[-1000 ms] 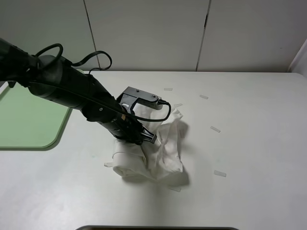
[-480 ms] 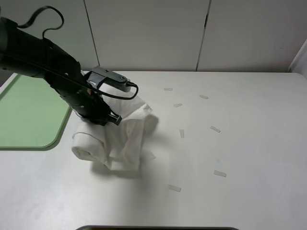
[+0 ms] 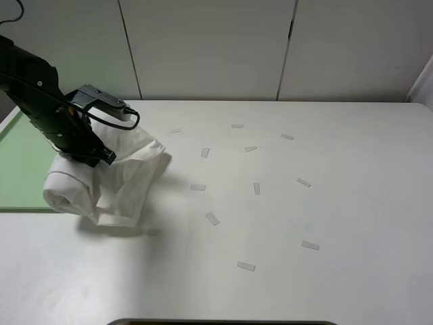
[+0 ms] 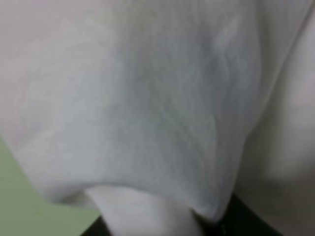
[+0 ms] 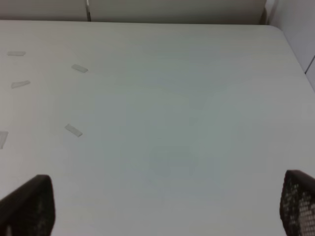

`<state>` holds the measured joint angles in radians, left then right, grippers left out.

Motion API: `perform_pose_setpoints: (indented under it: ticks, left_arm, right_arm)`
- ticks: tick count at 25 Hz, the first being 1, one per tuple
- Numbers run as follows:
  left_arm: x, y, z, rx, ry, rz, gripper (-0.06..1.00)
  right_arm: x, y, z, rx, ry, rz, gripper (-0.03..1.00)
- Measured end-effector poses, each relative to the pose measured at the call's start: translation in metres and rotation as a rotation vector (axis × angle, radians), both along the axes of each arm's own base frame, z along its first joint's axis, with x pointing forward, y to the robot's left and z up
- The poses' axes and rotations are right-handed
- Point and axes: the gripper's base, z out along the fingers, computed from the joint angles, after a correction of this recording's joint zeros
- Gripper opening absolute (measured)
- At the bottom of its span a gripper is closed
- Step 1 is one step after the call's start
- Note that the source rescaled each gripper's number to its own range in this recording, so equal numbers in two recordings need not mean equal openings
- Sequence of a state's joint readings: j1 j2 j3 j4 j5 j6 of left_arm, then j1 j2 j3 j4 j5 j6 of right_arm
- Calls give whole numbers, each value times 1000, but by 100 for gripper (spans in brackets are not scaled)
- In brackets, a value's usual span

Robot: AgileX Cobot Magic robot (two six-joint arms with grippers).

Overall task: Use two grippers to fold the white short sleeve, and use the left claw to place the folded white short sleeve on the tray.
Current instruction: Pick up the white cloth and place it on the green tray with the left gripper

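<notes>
A: Largest item on the list?

B: Wide white tabletop (image 3: 325,203), flat, with pale cabinet panels behind it.

A: Next?

B: Pale green rectangular plastic tray (image 3: 17,162) with a low rim, at the left edge of the tabletop, partly hidden by arm and cloth.

A: The garment?

B: Bundled white cotton short sleeve shirt (image 3: 108,183), rolled and creased, hanging from the left tool with its lower folds over the tabletop right at the tray's near corner. In the left wrist view the cloth (image 4: 147,108) fills nearly the whole picture, a strip of green showing at one corner.

A: The tools?

B: Left tool (image 3: 101,154), black, two-fingered, on a thick black cabled arm, pinched narrow on the top of the shirt. Right tool (image 5: 167,206), only its two black finger ends at the picture's edges, spread wide, holding nothing, above bare tabletop.

A: Smallest?

B: Small white tape strips (image 3: 245,266), scattered across the middle of the tabletop, well apart from one another.
</notes>
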<state>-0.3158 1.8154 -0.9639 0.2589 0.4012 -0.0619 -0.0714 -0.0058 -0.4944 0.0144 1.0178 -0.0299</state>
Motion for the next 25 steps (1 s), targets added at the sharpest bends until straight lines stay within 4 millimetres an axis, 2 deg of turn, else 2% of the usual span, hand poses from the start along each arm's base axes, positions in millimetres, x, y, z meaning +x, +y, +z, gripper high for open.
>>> perform_pose_setpoints:
  ticks: [2,3,4,5,9,11,15,17,20,25]
  left_arm:
    - [3,12,0,14,1,-6,23]
    - [7,29,0,32,2,-18,23]
    - [7,29,0,32,2,-18,23]
    - [10,41,0,44,-2,-25,23]
    - [16,67,1,57,-26,-17,23]
    - [17,73,1,57,-40,-11,23]
    - [25,104,4,64,-115,21,23]
    - [25,106,4,66,-118,23,23]
    - [30,126,7,79,-195,29,23]
    - [35,138,8,96,-260,12,23]
  right_arm:
    - [0,0,0,0,0,0,100]
    - [0,0,0,0,0,0,100]
    - [0,0,0,0,0,0,100]
    - [0,0,0,0,0,0,100]
    - [0,0,0,0,0,0,100]
    - [0,0,0,0,0,0,100]
    - [0,0,0,0,0,0,100]
    - [0,0,0,0,0,0,100]
    - [0,0,0,0,0,0,100]
    - [0,0,0,0,0,0,100]
